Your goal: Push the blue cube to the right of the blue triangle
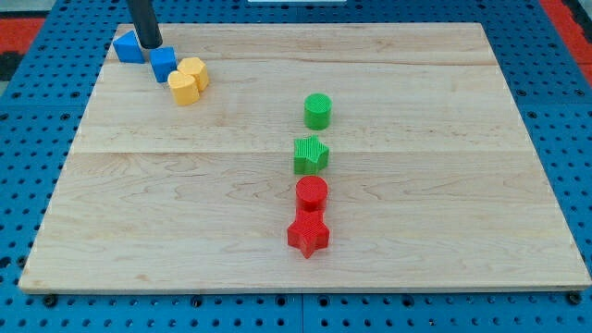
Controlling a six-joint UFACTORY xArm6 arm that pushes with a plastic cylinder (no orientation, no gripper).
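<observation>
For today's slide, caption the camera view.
My tip sits between the blue triangle and blue cube, top left.

Dark rod upright at view's top left, my tip (151, 44) on board.

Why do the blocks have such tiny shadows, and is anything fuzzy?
In the camera view, the light looks soft and even, so the red star and green cylinder cast only faint shadows close beside them; the wooden board shows no strong glare; my tip, between the blue triangle and blue cube, looks slightly soft-edged.
</observation>
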